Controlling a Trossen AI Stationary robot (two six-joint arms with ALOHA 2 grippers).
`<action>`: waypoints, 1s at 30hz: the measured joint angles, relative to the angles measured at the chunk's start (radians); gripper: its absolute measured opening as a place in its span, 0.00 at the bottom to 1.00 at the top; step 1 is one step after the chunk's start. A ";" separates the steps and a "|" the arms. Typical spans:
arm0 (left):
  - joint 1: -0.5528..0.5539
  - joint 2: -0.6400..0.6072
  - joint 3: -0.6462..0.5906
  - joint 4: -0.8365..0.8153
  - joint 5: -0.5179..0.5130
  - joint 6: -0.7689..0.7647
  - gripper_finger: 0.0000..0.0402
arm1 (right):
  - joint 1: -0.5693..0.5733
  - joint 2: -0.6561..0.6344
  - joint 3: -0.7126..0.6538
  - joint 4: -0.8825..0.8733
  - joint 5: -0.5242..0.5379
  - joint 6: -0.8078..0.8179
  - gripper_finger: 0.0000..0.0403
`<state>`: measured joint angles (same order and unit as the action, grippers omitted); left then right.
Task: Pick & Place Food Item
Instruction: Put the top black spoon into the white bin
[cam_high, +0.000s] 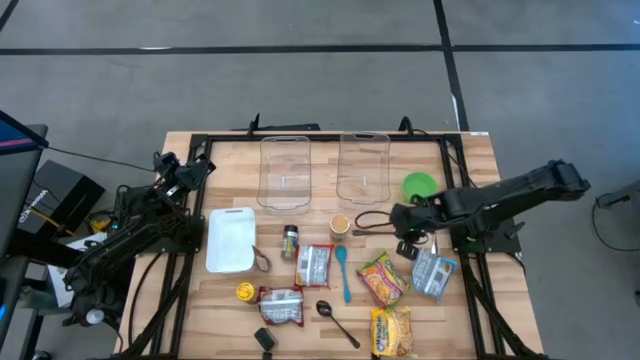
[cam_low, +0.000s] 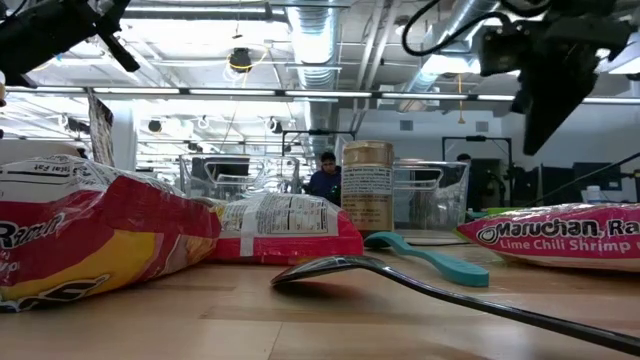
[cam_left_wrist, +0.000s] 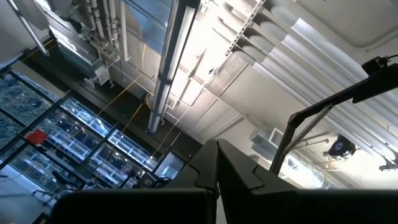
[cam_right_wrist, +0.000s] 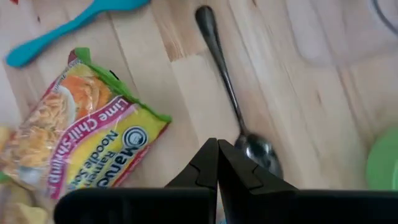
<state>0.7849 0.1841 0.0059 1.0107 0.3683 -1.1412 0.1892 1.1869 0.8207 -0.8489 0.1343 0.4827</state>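
Several food packets lie on the wooden table: a Lime Chili Shrimp ramen packet (cam_high: 382, 278) (cam_right_wrist: 87, 143), a yellow ramen packet (cam_high: 392, 330), two red-and-white packets (cam_high: 313, 265) (cam_high: 282, 305) and a pale blue packet (cam_high: 433, 272). My right gripper (cam_high: 402, 217) (cam_right_wrist: 217, 152) hangs shut above the table between the ramen packet and a metal spoon (cam_right_wrist: 231, 93), pointing steeply down and holding nothing. My left gripper (cam_high: 203, 166) (cam_left_wrist: 217, 155) is shut above the table's left side, pointing up at the ceiling.
Two clear bins (cam_high: 285, 170) (cam_high: 363, 165) stand at the far edge, a green bowl (cam_high: 420, 185) beside them. A white tray (cam_high: 231, 240), spice jar (cam_high: 290, 242), small cup (cam_high: 340, 225), blue spoon (cam_high: 343, 272) and black spoon (cam_high: 335, 318) lie mid-table.
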 joint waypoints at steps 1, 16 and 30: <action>0.000 0.000 0.000 0.000 0.000 0.000 0.00 | -0.007 0.013 0.000 0.021 -0.003 -0.041 0.00; 0.000 0.000 0.000 0.000 0.001 0.000 0.00 | -0.122 0.233 0.000 0.102 -0.111 -0.349 0.00; 0.000 0.000 0.000 0.000 0.000 0.000 0.00 | -0.173 0.321 0.000 0.134 -0.105 -0.408 0.00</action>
<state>0.7847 0.1842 0.0059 1.0107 0.3685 -1.1412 0.0166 1.5082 0.8211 -0.7149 0.0288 0.0752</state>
